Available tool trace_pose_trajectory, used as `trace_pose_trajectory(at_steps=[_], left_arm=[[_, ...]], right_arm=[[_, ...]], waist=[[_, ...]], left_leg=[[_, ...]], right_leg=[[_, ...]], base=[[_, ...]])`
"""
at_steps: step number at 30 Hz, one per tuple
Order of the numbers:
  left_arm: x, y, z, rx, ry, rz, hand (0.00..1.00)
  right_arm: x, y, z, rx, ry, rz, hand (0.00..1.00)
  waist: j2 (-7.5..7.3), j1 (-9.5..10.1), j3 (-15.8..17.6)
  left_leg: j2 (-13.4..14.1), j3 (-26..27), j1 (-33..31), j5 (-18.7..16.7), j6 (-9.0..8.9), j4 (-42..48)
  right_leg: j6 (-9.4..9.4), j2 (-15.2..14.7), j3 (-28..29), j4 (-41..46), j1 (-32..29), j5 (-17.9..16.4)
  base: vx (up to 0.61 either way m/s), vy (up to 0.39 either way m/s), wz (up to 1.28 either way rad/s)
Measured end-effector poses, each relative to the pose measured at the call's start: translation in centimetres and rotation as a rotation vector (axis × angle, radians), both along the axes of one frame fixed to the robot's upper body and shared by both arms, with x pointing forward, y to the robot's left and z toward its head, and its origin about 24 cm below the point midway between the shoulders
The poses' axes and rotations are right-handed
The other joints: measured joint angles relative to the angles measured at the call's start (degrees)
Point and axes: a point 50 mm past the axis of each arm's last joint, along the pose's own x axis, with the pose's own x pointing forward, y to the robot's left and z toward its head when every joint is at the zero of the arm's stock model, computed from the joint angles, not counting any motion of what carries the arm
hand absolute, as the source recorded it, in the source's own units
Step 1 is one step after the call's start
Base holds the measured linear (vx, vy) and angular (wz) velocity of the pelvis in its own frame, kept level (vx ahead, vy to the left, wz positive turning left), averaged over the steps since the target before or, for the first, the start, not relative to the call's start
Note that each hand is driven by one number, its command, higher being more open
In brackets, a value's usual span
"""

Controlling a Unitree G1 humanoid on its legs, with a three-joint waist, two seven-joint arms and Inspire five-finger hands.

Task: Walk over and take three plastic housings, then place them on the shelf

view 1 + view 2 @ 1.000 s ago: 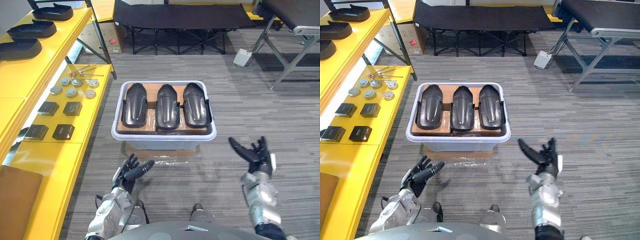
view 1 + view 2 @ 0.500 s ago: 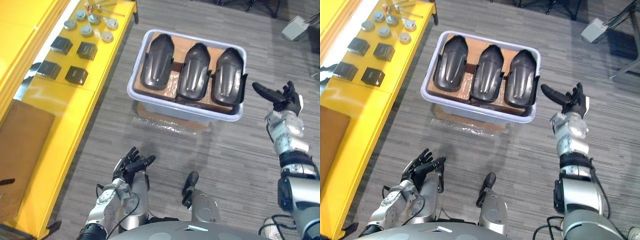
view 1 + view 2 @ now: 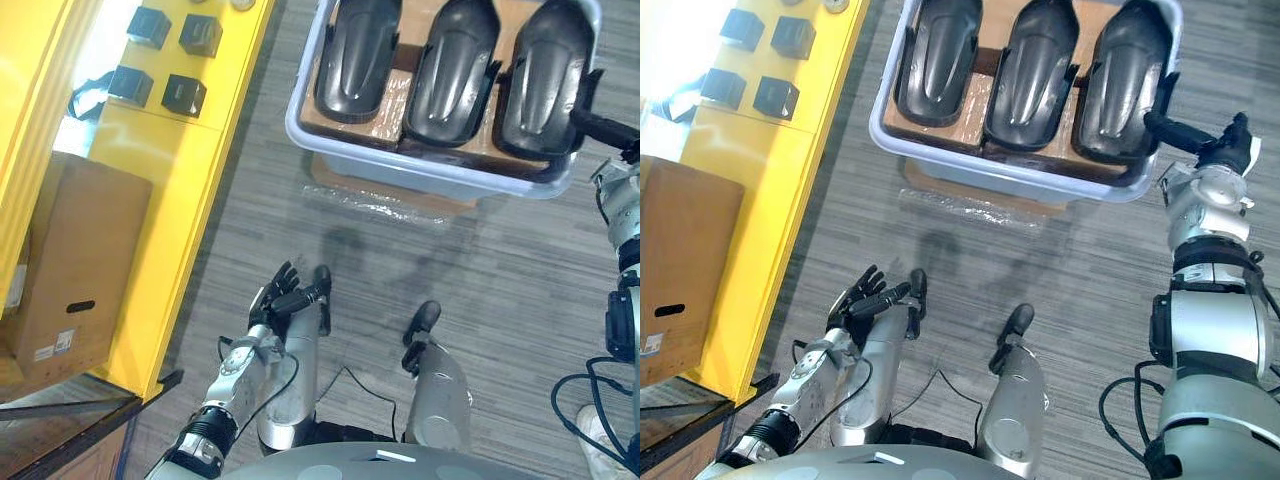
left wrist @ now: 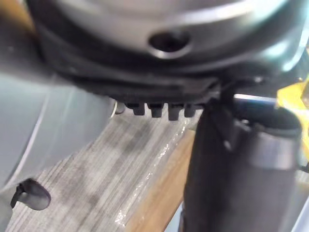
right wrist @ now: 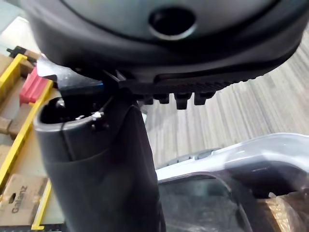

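Observation:
Three black plastic housings lie side by side on brown cardboard in a pale grey bin on the carpet: the left housing, the middle one and the right one. My right hand is open at the bin's right end. Its thumb reaches over the rim beside the right housing, and I cannot tell whether it touches. The right wrist view shows the bin rim just past the thumb. My left hand hangs low, open and empty, well short of the bin.
A yellow shelf runs along the left with small black boxes on it. A brown cardboard box stands on its near end. Flat cardboard and clear film lie under the bin's front edge.
The camera has moved in and tilted down, so the bin now sits at the view's top. My right hand has come down to the bin's right rim. The left hand stays low.

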Motion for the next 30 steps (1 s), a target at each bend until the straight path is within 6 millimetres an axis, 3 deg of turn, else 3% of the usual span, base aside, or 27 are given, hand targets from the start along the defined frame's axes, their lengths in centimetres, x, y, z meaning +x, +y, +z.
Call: trace_pose_trajectory(at_steps=[3, 7, 8, 14, 22, 30], left_arm=[[0.5, -0.6, 0.3, -0.022, -0.012, -0.004, 1.00], [0.6, -0.8, 0.4, -0.056, -0.017, 0.008, 1.00], [0.7, -0.9, 0.5, -0.061, -0.019, 0.010, 1.00], [1.0, -0.7, 0.7, -0.090, -0.025, 0.030, 1.00], [0.9, -0.5, 0.5, -0.089, -0.022, 0.031, 1.00], [0.4, -0.3, 0.2, -0.090, -0.008, 0.038, 1.00]], right_arm=[[-0.4, -0.8, 1.4, -0.023, 0.019, -0.018, 1.00], [-0.4, -0.7, 1.1, -0.055, 0.099, -0.012, 1.00], [-0.4, -0.7, 1.0, -0.054, 0.117, -0.009, 0.00], [-0.4, -0.9, 2.2, -0.104, 0.121, 0.032, 0.00], [-2.0, -2.7, 2.7, -0.167, 0.173, -0.040, 0.00], [-1.8, -2.4, 1.2, -0.249, 0.294, -0.033, 0.00]], waist=[[1.27, 0.63, 0.32], [1.87, 1.24, 0.37], [1.90, 1.39, 0.35], [1.99, 1.57, 0.29], [1.99, 1.10, 0.29], [1.86, 0.96, 0.38]], left_leg=[[-0.48, -0.42, -1.90, 0.53, 0.13, -0.07], [-0.96, -1.20, -3.82, 1.17, 0.07, 0.01], [-1.04, -1.42, -4.30, 1.31, 0.04, 0.04], [-1.18, -2.98, -6.66, 1.92, -0.33, 0.14], [-0.95, -3.15, -6.40, 2.40, -0.73, 0.01], [-0.56, -3.44, -2.41, 2.47, -1.16, -1.22]], right_leg=[[-0.03, -0.71, -0.11, 1.76, -2.34, -0.57], [-0.29, -1.41, -0.38, 4.23, -4.90, -1.66], [-0.39, -1.64, -0.53, 5.14, -5.55, -2.14], [-0.95, -2.23, -1.58, 8.52, -8.16, -4.13], [-1.50, -2.46, -1.63, 10.62, -8.88, -5.62], [-1.84, -1.83, -2.19, 10.13, -4.80, -6.29]], base=[[-0.02, 0.004, 0.10], [0.00, -0.014, 0.11], [0.01, -0.032, 0.11], [0.00, -0.037, 0.12], [0.03, -0.026, 0.01], [0.03, -0.025, 0.03]])
